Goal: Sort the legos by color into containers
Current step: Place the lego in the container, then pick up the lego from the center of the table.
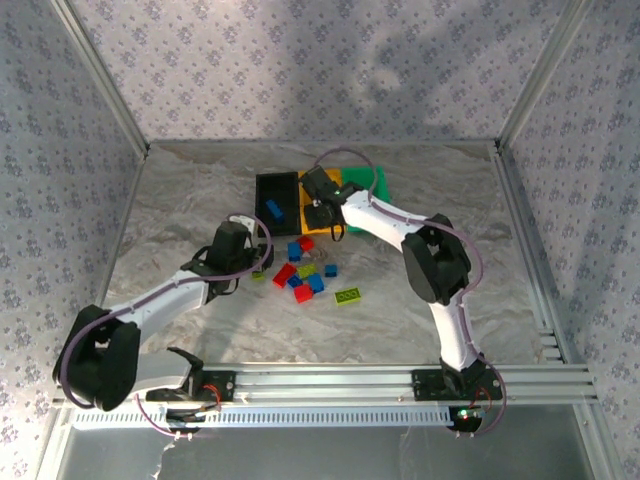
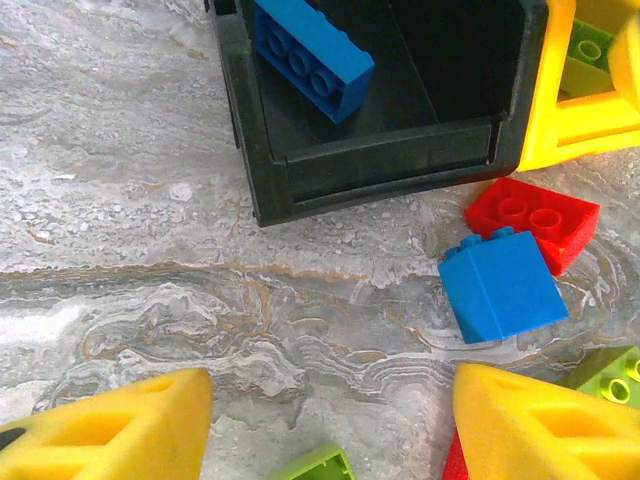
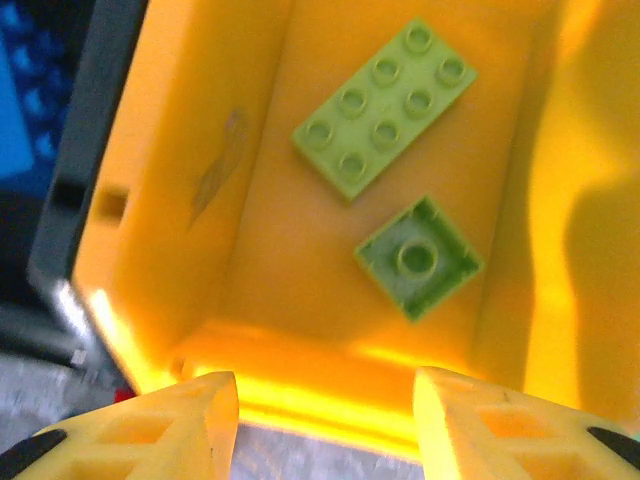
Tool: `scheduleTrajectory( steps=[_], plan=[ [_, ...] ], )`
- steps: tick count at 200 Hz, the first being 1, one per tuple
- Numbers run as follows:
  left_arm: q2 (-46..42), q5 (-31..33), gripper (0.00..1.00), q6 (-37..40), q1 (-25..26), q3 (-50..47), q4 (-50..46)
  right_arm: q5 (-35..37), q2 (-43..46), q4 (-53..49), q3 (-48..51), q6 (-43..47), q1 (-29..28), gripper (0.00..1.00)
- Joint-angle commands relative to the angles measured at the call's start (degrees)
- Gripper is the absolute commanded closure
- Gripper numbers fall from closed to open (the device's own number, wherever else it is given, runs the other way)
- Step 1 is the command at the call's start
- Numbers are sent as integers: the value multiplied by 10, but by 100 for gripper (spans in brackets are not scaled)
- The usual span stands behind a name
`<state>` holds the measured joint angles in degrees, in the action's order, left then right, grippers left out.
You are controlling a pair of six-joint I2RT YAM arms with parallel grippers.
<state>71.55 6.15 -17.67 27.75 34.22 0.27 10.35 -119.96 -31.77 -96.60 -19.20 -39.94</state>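
The containers stand in a row at the back: a black bin (image 1: 277,200), an orange-yellow bin (image 3: 250,250) and a green bin (image 1: 368,183). My right gripper (image 3: 325,410) hangs open over the orange-yellow bin, with nothing between its fingers. A yellow-green flat brick (image 3: 385,105) and an upturned yellow-green square brick (image 3: 418,257) lie in that bin. A blue brick (image 2: 310,45) lies in the black bin (image 2: 380,150). My left gripper (image 2: 325,420) is open low over the table, beside a red brick (image 2: 535,220) and a blue brick (image 2: 500,285). The edge of a yellow-green brick (image 2: 320,465) lies between its fingers.
Loose red, blue and yellow-green legos (image 1: 305,278) lie clustered in front of the bins. One yellow-green brick (image 1: 348,296) sits apart to the right. Metal frame posts and patterned walls enclose the marbled table (image 1: 180,200).
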Motion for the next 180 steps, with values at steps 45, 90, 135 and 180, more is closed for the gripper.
scheduleTrajectory(
  steps=[45,90,135,180],
  plan=[
    [-16,16,36,-11,-2,-7,21,-27,99,40,121,-41,-43,49],
    [-21,23,36,-10,-2,-9,21,-71,78,83,136,-72,-39,49],
    [-28,37,35,-11,-4,-13,19,-84,48,90,116,-87,-40,48],
    [-25,30,35,-12,-3,-12,20,-76,31,101,123,-107,-36,46]
  ],
)
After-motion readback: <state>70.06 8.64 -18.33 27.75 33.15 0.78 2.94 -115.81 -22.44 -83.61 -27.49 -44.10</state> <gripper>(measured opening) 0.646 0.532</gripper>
